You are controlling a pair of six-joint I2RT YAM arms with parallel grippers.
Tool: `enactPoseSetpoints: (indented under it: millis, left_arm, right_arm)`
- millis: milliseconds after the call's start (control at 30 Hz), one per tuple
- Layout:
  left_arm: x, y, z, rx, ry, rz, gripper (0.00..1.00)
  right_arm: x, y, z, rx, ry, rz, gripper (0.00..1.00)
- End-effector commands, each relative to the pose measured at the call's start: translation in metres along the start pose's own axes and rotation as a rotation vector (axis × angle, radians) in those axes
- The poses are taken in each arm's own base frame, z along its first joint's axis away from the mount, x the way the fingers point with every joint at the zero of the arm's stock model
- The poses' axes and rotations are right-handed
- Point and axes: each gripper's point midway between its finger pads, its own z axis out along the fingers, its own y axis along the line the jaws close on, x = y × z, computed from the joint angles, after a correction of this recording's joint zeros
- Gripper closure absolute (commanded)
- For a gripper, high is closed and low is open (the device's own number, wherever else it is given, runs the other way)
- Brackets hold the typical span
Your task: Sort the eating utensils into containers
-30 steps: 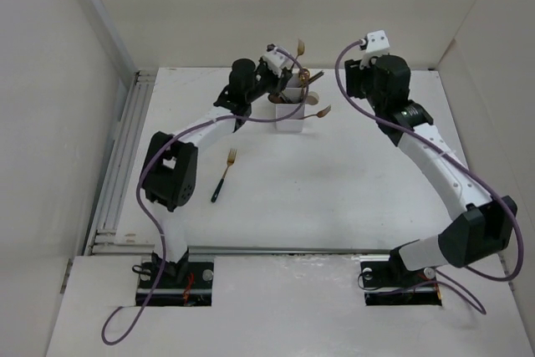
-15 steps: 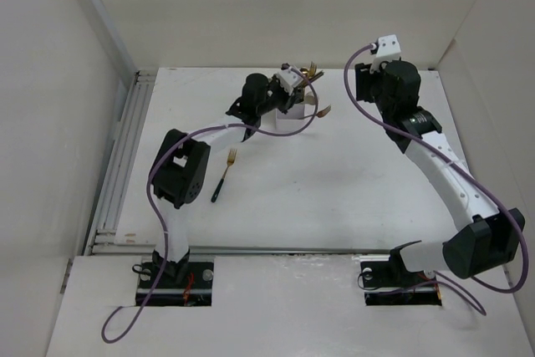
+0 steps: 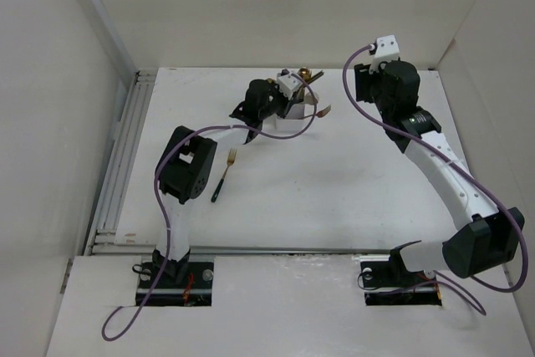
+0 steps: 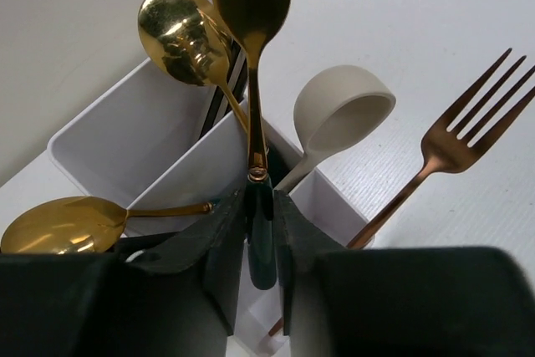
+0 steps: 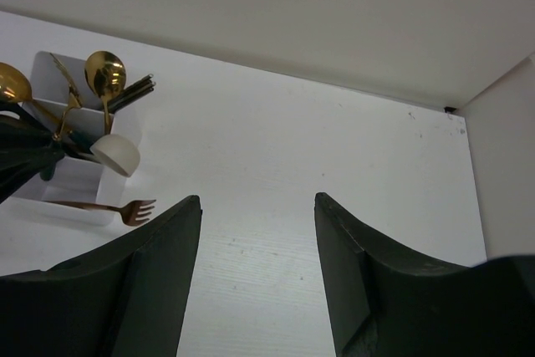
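White box (image 4: 117, 123) holds gold spoons (image 4: 180, 27), a pale spoon (image 4: 343, 110); left tool (image 4: 261, 223) pinches a gold fork (image 4: 251, 6) — right tool (image 5: 255, 202) gapes wide.

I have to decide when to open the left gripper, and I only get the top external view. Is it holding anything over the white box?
Observer: Yes. The left wrist view shows the left gripper shut on the dark handle of a gold fork, tines pointing away from the fingers.
Operator: Which compartment is the handle over?
Observer: I cannot tell. In that view the handle overlaps an inner wall of the white box.
Operator: Is the right arm in the way?
Observer: No. The right wrist view shows the right gripper open, holding nothing, and well apart from the box.
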Motion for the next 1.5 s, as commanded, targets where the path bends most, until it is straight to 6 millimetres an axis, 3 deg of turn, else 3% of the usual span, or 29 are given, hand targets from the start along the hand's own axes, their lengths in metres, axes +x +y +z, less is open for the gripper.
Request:
enactPoseSetpoints:
  millis: [0, 167, 333, 500, 633, 667, 700, 733, 767, 800, 833, 867, 900, 933, 967, 1000, 1067, 1167, 1200, 1433, 1467]
  left_arm:
    - [-0.016, 0.002, -0.002, -0.015, -0.054, 0.025, 0.79]
    - [-0.01, 0.0, -0.002, -0.008, -0.019, 0.007, 0.69]
    - [-0.022, 0.006, -0.003, -0.041, -0.021, -0.033, 0.67]
    - [-0.067, 0.013, -0.018, -0.074, -0.098, -0.059, 0.66]
    - [-0.106, 0.027, -0.041, -0.151, -0.132, -0.063, 0.66]
    - [-0.109, 0.029, -0.046, -0.167, -0.124, -0.066, 0.66]
    - [-0.107, 0.045, -0.059, -0.2, -0.09, -0.076, 0.65]
    - [-0.096, 0.041, -0.06, -0.183, -0.049, -0.084, 0.58]
    - [-0.097, 0.054, -0.072, -0.189, -0.022, -0.07, 0.5]
    - [-0.064, 0.05, -0.083, -0.153, 0.118, -0.074, 0.45]
    - [-0.054, 0.05, -0.093, -0.128, 0.183, -0.053, 0.42]
    - [-0.026, 0.051, -0.118, -0.093, 0.327, -0.009, 0.38]
    - [-0.014, 0.05, -0.132, -0.057, 0.392, 0.016, 0.36]
    - [0.013, 0.042, -0.151, -0.002, 0.489, 0.033, 0.35]
    - [0.026, 0.032, -0.169, 0.06, 0.545, 0.053, 0.33]
    - [0.043, 0.025, -0.185, 0.154, 0.613, 0.172, 0.25]
    - [0.095, 0.0, -0.235, 0.256, 0.828, 0.167, 0.2]
    - [0.119, -0.016, -0.272, 0.31, 0.923, 0.173, 0.23]
    - [0.12, -0.013, -0.281, 0.29, 0.933, 0.186, 0.23]
    - [0.161, -0.028, -0.312, 0.291, 1.038, 0.122, 0.26]
    - [0.164, -0.026, -0.306, 0.274, 1.028, 0.112, 0.26]
  right_arm:
    - [-0.01, -0.008, -0.002, 0.029, -0.039, 0.007, 0.38]
    - [-0.01, -0.007, -0.002, 0.02, -0.04, 0.007, 0.38]
    - [-0.011, -0.006, -0.002, 0.011, -0.041, -0.003, 0.38]
    - [-0.011, -0.002, -0.002, -0.007, -0.044, -0.003, 0.38]
    - [-0.012, 0.003, -0.002, -0.039, -0.049, -0.004, 0.38]
    - [-0.012, 0.003, -0.002, -0.039, -0.049, -0.004, 0.38]
    - [-0.008, 0.006, -0.001, -0.054, -0.042, -0.006, 0.38]
    - [-0.008, 0.009, -0.001, -0.069, -0.045, -0.015, 0.38]
    - [-0.009, 0.01, -0.001, -0.078, -0.046, -0.016, 0.38]
    - [-0.006, 0.011, 0.001, -0.08, -0.038, -0.018, 0.38]
    - [-0.006, 0.013, 0.001, -0.093, -0.04, -0.027, 0.38]
    - [-0.006, 0.015, 0.001, -0.102, -0.041, -0.027, 0.38]
    - [-0.006, 0.015, 0.001, -0.102, -0.041, -0.027, 0.38]
    - [-0.006, 0.015, 0.001, -0.102, -0.041, -0.027, 0.38]
    - [-0.003, 0.019, 0.004, -0.117, -0.033, -0.029, 0.38]
    - [-0.003, 0.022, 0.004, -0.134, -0.036, -0.029, 0.38]
    - [0.001, 0.028, 0.01, -0.158, -0.024, -0.041, 0.37]
    - [0.001, 0.034, 0.013, -0.192, -0.026, -0.042, 0.37]
    - [0.001, 0.034, 0.013, -0.192, -0.026, -0.042, 0.37]
    - [0.002, 0.04, 0.009, -0.21, -0.027, -0.035, 0.35]
    - [0.004, 0.039, 0.007, -0.21, -0.025, -0.035, 0.35]
